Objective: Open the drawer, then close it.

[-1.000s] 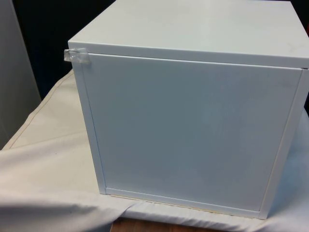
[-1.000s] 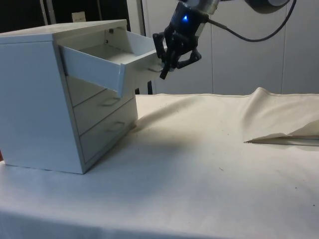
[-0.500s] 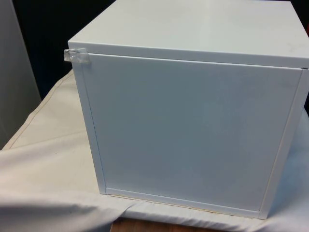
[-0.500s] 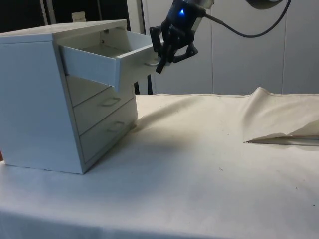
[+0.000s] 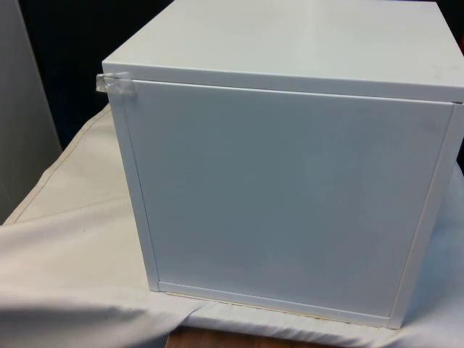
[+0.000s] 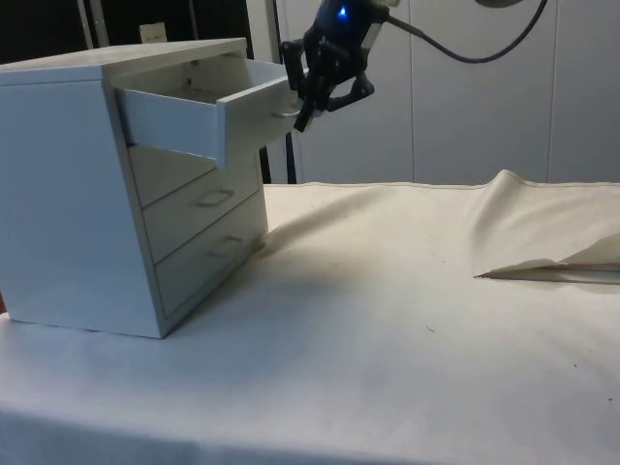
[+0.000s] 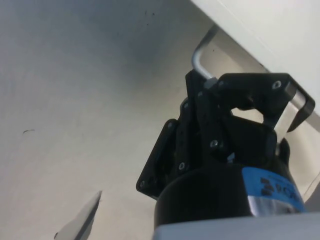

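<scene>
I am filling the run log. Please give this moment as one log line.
phase: closing | top drawer: partly open | gripper: at handle, pushing drawer in | lower drawers: shut | chest: on table

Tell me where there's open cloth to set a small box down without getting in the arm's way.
The widest bare stretch of cloth runs from the chest of drawers out to the raised fold at the far side. It is crowded at the chest's face, where the gripper is at the open top drawer handle.
</scene>
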